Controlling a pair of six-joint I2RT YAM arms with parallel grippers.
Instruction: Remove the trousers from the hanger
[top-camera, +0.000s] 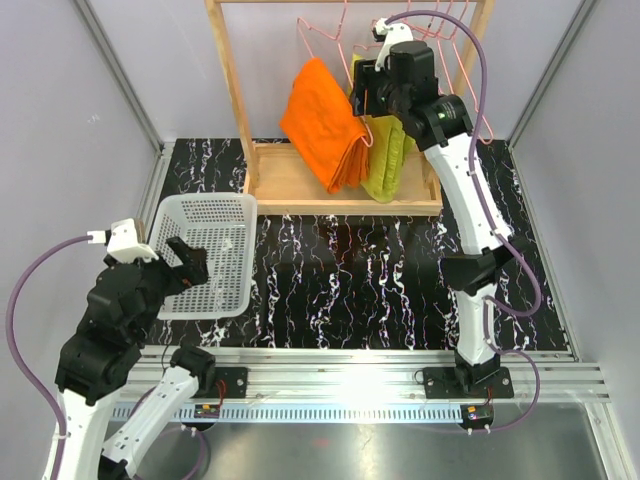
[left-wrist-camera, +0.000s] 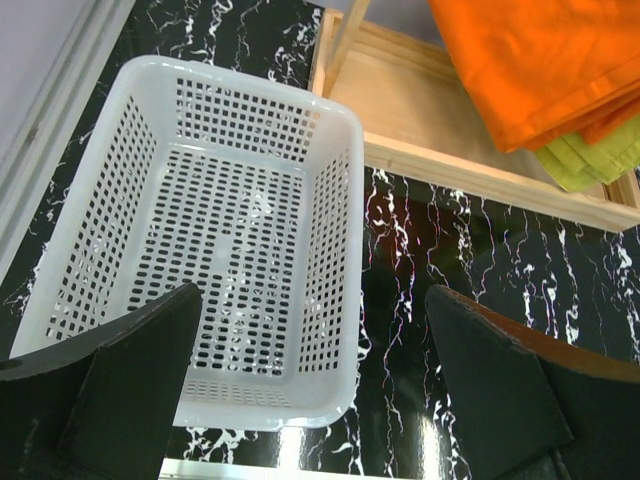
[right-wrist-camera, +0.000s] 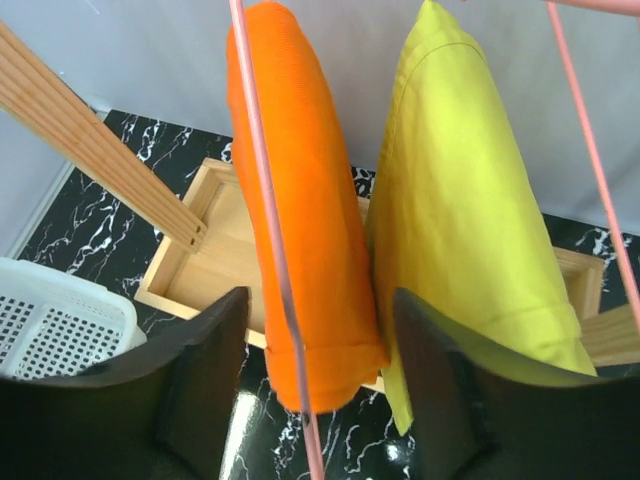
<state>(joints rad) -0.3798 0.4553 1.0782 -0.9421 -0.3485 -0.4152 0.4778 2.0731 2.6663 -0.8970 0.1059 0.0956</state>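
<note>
Black fingers of my right tool (right-wrist-camera: 320, 300) stand apart on either side of a pink hanger wire, well above the lower end of the trousers, not clamped on them as far as I can see. They hang folded over the hanger (right-wrist-camera: 266, 200), touching the yellow-green garment (right-wrist-camera: 470, 200), on the wooden rack (top-camera: 232, 90) at the bench's (top-camera: 350, 280) far edge. My left tool (left-wrist-camera: 312, 300), jaws spread wide, hangs above the white basket (left-wrist-camera: 340, 250) near the left edge.

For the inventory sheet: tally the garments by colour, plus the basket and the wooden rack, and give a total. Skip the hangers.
Orange trousers: 1
Yellow-green garment: 1
White basket: 1
Wooden rack: 1
Total: 4
</note>
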